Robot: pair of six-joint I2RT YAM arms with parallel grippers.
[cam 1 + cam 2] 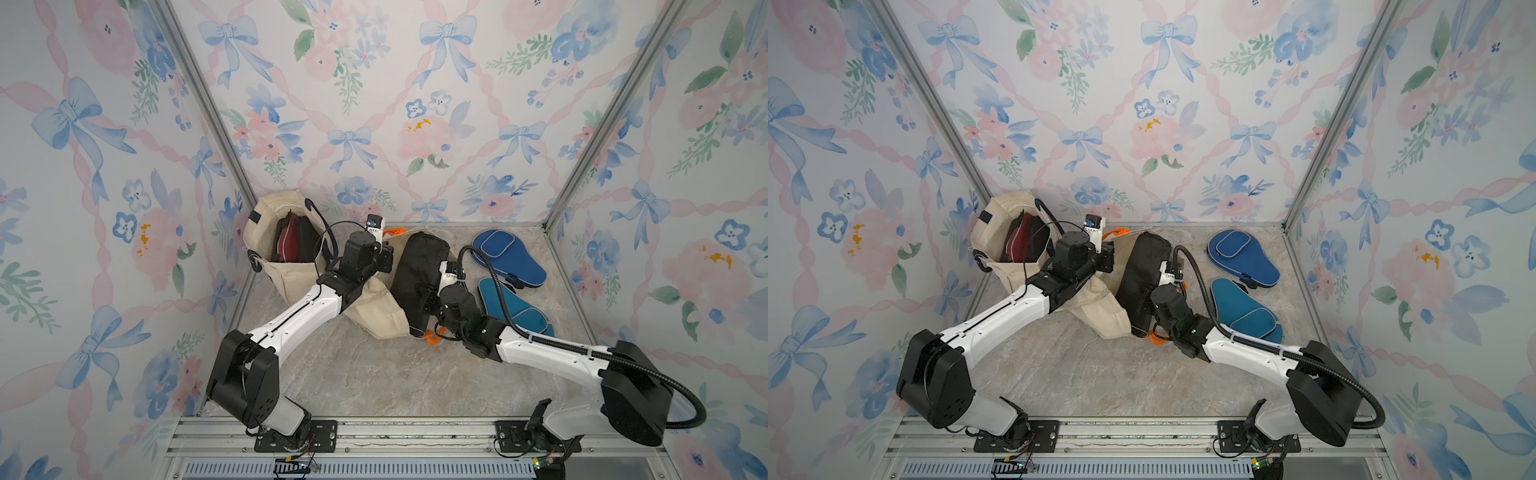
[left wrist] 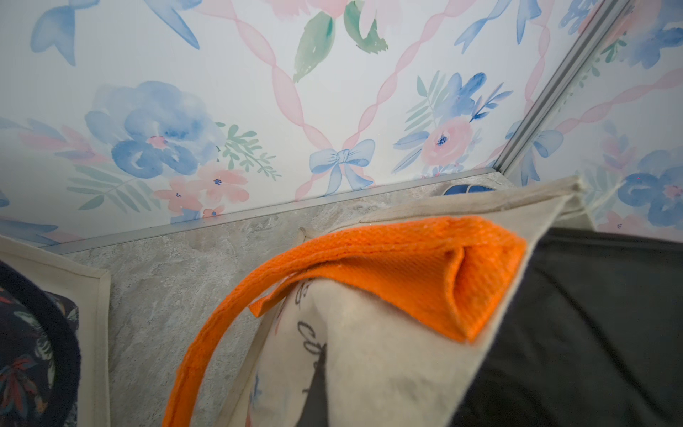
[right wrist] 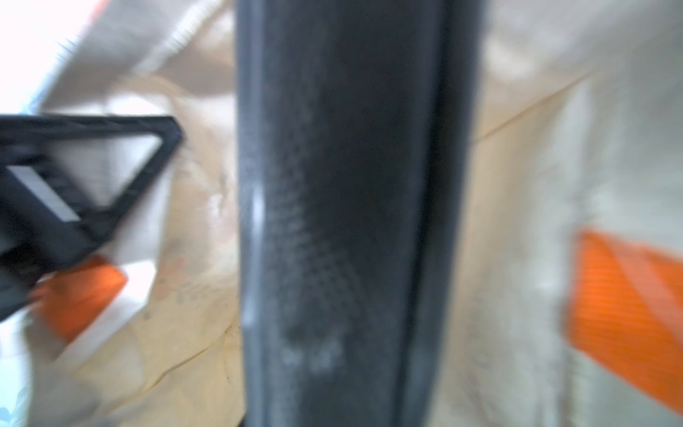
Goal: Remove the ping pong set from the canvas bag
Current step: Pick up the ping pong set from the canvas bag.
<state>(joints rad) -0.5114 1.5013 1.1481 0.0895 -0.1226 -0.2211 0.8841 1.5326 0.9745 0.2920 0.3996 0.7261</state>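
i see the canvas bag (image 1: 374,309) lying slumped on the marbled surface (image 1: 374,382) in the middle of the cell. it is cream cloth, with an orange handle (image 1: 392,231) at its far rim and a second orange handle (image 1: 434,336) poking out at its near end, by the right arm's wrist.

the black case (image 1: 419,266) lies along the bag's right side, running from the back wall toward the arm bases, with most of its top bare in both top views. in the right wrist view the case fills the middle edge-on, with cream cloth on either side, so it sits in the bag's mouth. i cannot tell how much of it the cloth covers.

my left hand (image 1: 386,259) sits at the bag's rim just beside the far orange handle, pressed together. its fingertips are hidden, so i cannot say what it nips. the left wrist view shows the rim and handle raised close under the camera, with the case dark beside them.

my right hand (image 1: 427,294) is down on the near half of the case. its wrist view is blurred, and i cannot tell whether it is spread or pinching.

right of the case and apart from the bag, a blue paddle cover (image 1: 509,257) and a teal paddle cover (image 1: 513,309) lie flat on the surface near each other, the blue one nearer the back wall.

in the left rear corner a second canvas bag (image 1: 266,216) stands open with a red and black pouch (image 1: 291,243) inside it.
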